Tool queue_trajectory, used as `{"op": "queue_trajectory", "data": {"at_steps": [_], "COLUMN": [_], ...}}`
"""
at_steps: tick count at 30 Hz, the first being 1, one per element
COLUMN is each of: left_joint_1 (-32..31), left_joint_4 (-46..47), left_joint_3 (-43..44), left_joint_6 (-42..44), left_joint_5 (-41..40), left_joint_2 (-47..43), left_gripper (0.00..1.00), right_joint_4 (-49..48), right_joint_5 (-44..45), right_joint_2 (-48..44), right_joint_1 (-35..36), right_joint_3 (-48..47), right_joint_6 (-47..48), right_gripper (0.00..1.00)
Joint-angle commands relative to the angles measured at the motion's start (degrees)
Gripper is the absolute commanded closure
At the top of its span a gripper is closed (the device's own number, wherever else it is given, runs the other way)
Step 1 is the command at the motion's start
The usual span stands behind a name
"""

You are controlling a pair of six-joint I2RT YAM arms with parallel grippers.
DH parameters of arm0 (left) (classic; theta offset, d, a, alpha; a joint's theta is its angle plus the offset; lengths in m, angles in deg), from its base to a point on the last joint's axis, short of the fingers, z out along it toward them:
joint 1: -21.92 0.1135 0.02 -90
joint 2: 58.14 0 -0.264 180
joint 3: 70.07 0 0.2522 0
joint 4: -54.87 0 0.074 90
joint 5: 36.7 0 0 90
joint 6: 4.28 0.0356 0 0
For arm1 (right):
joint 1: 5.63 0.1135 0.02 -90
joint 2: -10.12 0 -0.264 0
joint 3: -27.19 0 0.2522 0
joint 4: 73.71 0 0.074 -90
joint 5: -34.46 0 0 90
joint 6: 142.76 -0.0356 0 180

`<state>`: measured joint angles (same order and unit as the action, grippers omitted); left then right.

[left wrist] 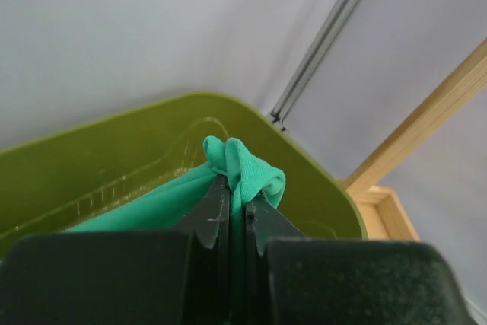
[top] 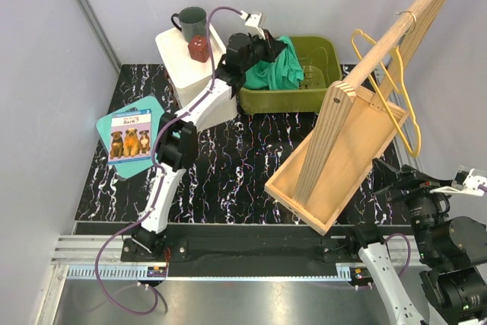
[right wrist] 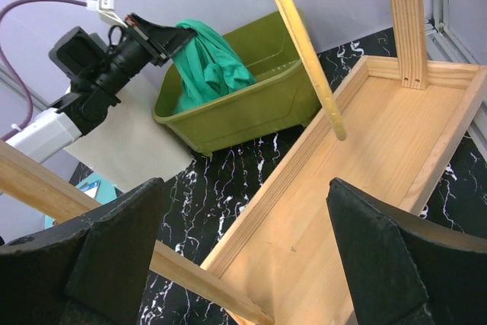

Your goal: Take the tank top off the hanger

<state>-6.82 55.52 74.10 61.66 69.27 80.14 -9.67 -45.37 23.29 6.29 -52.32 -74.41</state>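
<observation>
The teal tank top (top: 272, 71) hangs bunched from my left gripper (top: 275, 48) and drapes into the olive basket (top: 319, 95). In the left wrist view the left gripper (left wrist: 237, 190) is shut on a fold of the tank top (left wrist: 245, 164). The right wrist view shows the tank top (right wrist: 207, 68) dangling over the basket's near-left corner. The yellow hanger (top: 397, 90) hangs bare on the slanted wooden rod (top: 396, 32), well right of the garment. My right gripper (right wrist: 243, 253) is open with nothing between its fingers, high up at the right of the wooden rack.
The wooden rack (top: 335, 157) fills the right half of the table. A white box (top: 186, 62) at the back left carries a dark mug (top: 192, 22) and a small red object (top: 199, 48). A dog book (top: 129, 136) lies on a teal board at the left.
</observation>
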Motion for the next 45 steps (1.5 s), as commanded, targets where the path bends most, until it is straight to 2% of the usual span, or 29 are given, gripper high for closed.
{"op": "queue_trajectory", "data": {"at_steps": [1, 3, 5, 8, 9, 12, 14, 15, 19, 20, 23, 28, 32, 34, 35, 37, 38, 39, 40, 45], "left_joint_1": [0.1, 0.0, 0.0, 0.1, 0.1, 0.2, 0.1, 0.2, 0.2, 0.2, 0.1, 0.2, 0.1, 0.3, 0.2, 0.1, -0.1, -0.4, -0.8, -2.6], "left_joint_4": [-0.3, -1.5, -1.8, -6.2, -7.3, -9.5, -9.9, -10.3, -12.7, -13.1, -14.2, -13.7, -10.6, -8.3, -7.6, -3.3, -1.6, 1.6, 2.3, 2.6], "left_joint_3": [-0.5, -0.9, -1.7, 0.6, 1.2, 0.3, -0.9, -1.6, -2.9, -3.3, -5.8, -18.4, -36.6, -42.7, -49.1, -56.4, -63.6, -67.2, -73.2, -89.7], "left_joint_6": [3.2, 4.1, 4.8, 6.6, 6.9, 7.8, 8.3, 8.5, 8.3, 8.2, 7.9, 3.8, -3.1, -7.7, -9.1, -13.4, -14.7, -16.6, -17.1, -19.4], "left_joint_5": [3.2, 4.2, 5.1, 6.0, 6.3, 5.7, 5.7, 5.5, 5.8, 6.3, 6.7, 7.6, 8.9, 10.1, 10.9, 12.0, 12.6, 12.9, 13.1, 13.7], "left_joint_2": [-4.3, -4.6, -4.1, -2.7, -2.7, -4.6, -7.0, -7.8, -12.9, -13.9, -18.7, -31.6, -42.8, -49.0, -51.4, -58.4, -60.9, -65.6, -68.0, -85.5], "left_gripper": [0.98, 0.93, 0.8, 0.67, 0.52, 0.36, 0.31, 0.21, 0.19, 0.13, 0.1, 0.11, 0.12, 0.12, 0.12, 0.13, 0.13, 0.13, 0.13, 0.12], "right_joint_4": [-1.9, -1.8, -1.8, -1.9, -1.8, -1.9, -1.8, -1.8, -1.4, -1.2, 0.1, 0.6, 0.7, 0.4, 0.3, -0.7, -1.0, -1.3, -1.5, -4.8], "right_joint_5": [-1.3, -1.8, -1.9, -2.3, -2.4, -2.4, -2.7, -3.1, -4.3, -4.5, -6.2, -10.0, -13.8, -15.4, -15.7, -15.4, -14.8, -13.8, -12.1, -10.6], "right_joint_2": [-0.3, -0.4, -0.7, -0.5, -0.4, 0.3, 1.0, 1.1, 1.9, 2.4, 3.8, 4.2, 3.4, 3.8, 4.1, 5.4, 5.6, 5.6, 5.5, 2.2], "right_joint_1": [0.4, 0.3, 0.3, 0.4, 0.3, 0.3, 0.4, 0.2, 0.3, 0.4, 0.3, 0.3, 0.4, 0.3, 0.2, 0.4, 0.2, 0.3, 0.4, 0.3], "right_joint_3": [-0.6, -0.3, 0.4, 0.8, 0.8, 1.1, 1.5, 2.0, 3.5, 3.9, 4.8, 8.2, 13.1, 15.1, 16.9, 18.2, 19.6, 20.3, 21.1, 27.6], "right_joint_6": [-1.1, -1.5, -1.8, -2.1, -2.1, -2.2, -2.4, -2.7, -4.4, -4.9, -6.1, -8.5, -10.7, -12.4, -13.1, -15.5, -16.6, -17.9, -20.3, -27.4], "right_gripper": [0.05, 0.05, 0.04, 0.04, 0.04, 0.04, 0.04, 0.04, 0.03, 0.03, 0.03, 0.02, 0.02, 0.01, 0.01, 0.0, 0.0, 0.0, 0.0, 0.0]}}
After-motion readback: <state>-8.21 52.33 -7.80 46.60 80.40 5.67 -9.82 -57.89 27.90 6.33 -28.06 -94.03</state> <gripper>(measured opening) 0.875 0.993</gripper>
